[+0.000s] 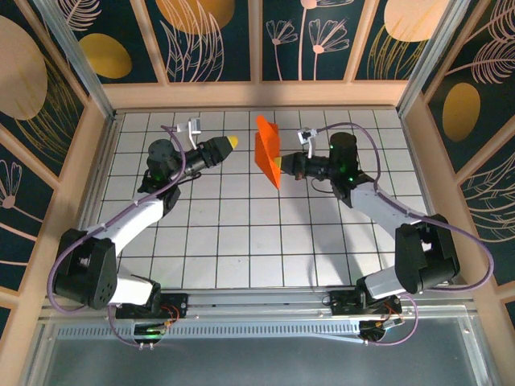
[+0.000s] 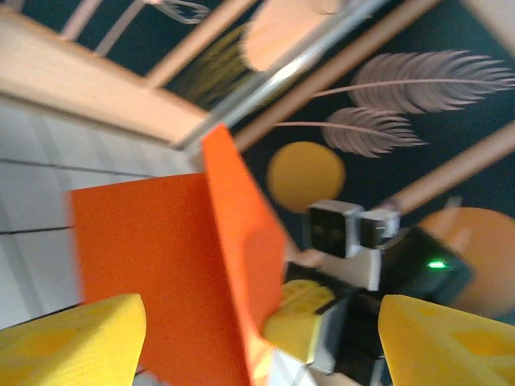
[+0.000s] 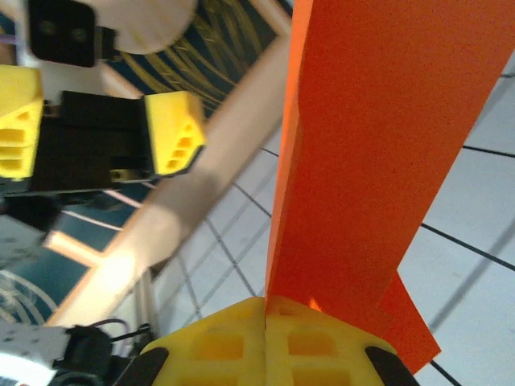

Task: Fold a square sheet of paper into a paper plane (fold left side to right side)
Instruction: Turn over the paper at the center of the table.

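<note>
At 11 o'clock on the table (image 1: 241,241), the left claw (image 1: 230,142) is hovering with fingers apart, near the paper (image 1: 266,143) but not touching it. The folded paper is standing on edge at 12 o'clock, and the right claw (image 1: 278,166) is clamping its lower corner. The fold is apparently proceeding in mid-air; the next move calls for closing the left claw on the paper.

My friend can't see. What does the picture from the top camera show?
The right gripper pinches a folded orange paper, holding it up over a white grid table. The left gripper points toward the paper from the left, with a gap between them.
</note>
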